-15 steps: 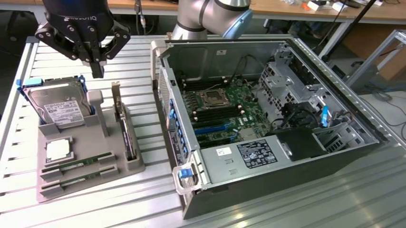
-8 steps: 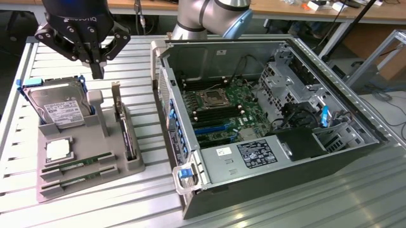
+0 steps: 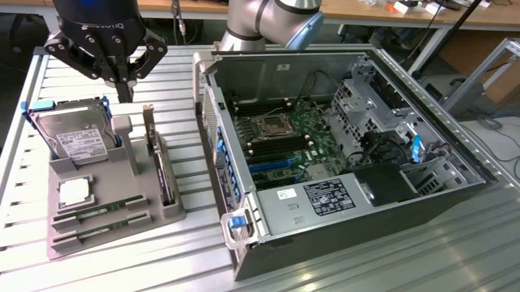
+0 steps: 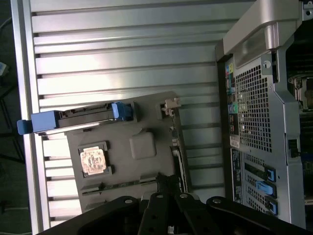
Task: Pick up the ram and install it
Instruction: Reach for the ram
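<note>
Two ram sticks (image 3: 96, 213) (image 3: 91, 233), thin green boards, lie in slots at the near end of a grey holder (image 3: 122, 131) on the exterior view's left. My gripper (image 3: 123, 92) hangs above the holder's far end, beside the hard drive (image 3: 77, 139), well away from the ram. Its black fingers are shut together with nothing between them. In the wrist view the gripper (image 4: 168, 182) looks down on the holder (image 4: 142, 147), and its fingers cover the end where the ram lies. The motherboard (image 3: 288, 137) sits in the open computer case (image 3: 341, 234).
A dark expansion card (image 3: 158, 161) stands on edge along the holder's side nearest the case. A processor chip (image 3: 75, 191) lies between the hard drive and the ram. The case's raised wall (image 3: 213, 131) stands close to the holder. The table (image 3: 179, 255) is ribbed aluminium.
</note>
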Robot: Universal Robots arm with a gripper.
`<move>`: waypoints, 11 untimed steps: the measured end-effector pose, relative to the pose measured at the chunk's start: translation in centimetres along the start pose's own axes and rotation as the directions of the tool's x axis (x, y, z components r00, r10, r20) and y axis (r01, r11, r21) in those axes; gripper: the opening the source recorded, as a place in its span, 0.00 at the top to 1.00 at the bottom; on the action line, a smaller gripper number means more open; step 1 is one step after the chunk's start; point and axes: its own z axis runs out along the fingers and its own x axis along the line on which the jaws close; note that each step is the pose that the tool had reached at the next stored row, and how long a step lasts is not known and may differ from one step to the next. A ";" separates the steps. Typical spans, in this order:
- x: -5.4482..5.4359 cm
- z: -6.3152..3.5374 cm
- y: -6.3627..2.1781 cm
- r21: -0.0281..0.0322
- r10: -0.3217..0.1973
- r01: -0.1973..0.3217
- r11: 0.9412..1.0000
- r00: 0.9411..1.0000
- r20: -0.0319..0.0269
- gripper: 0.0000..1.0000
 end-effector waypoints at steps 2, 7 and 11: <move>0.0 -0.01 -0.10 0.000 0.000 0.000 1.000 1.000 0.000 0.90; 0.0 -0.02 -0.29 0.000 0.000 0.000 1.000 1.000 0.000 0.90; 0.0 -0.03 -0.51 0.000 0.000 0.000 1.000 1.000 0.000 0.90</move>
